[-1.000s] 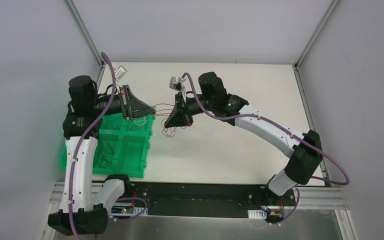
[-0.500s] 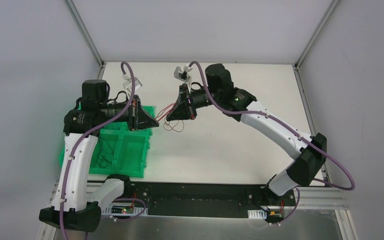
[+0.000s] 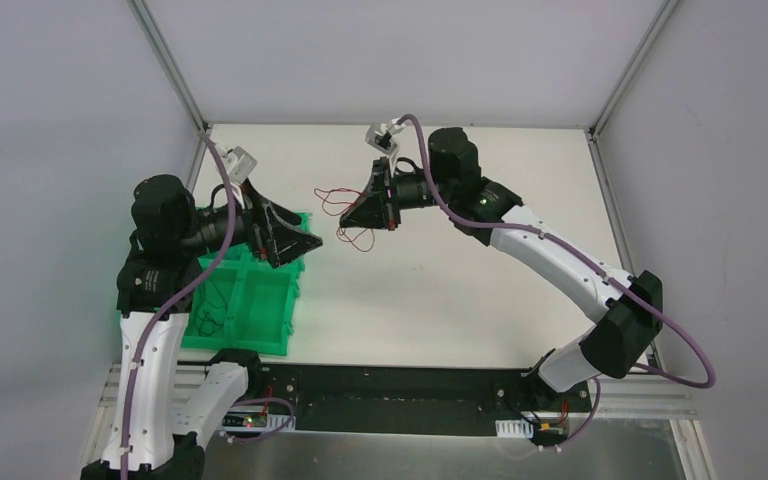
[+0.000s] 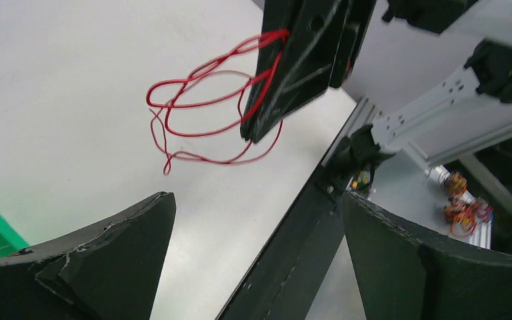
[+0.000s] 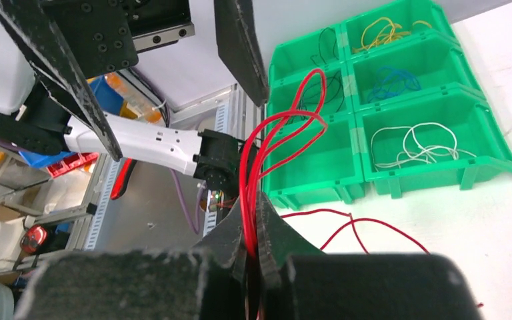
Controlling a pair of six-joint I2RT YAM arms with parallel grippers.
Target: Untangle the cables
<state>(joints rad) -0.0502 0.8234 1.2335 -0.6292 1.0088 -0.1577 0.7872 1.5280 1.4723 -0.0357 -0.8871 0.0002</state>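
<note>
A thin red cable runs in loose loops out of my right gripper, whose jaws are shut on it. From above, the red cable dangles above the white table from the right gripper. My left gripper hovers over the green bin's far corner, open and empty, a short gap left of the red loops. In the left wrist view the left gripper has only table between its fingers; the red cable hangs from the right gripper's fingers ahead. White, blue, yellow and dark cables lie in separate bin compartments.
The green divided bin stands at the table's left side under the left arm. Aluminium frame posts rise at the far corners, and a black base rail runs along the near edge.
The left gripper has opened and let go of the red cable. The right gripper has moved away and to the right, taking the red cable with it.
</note>
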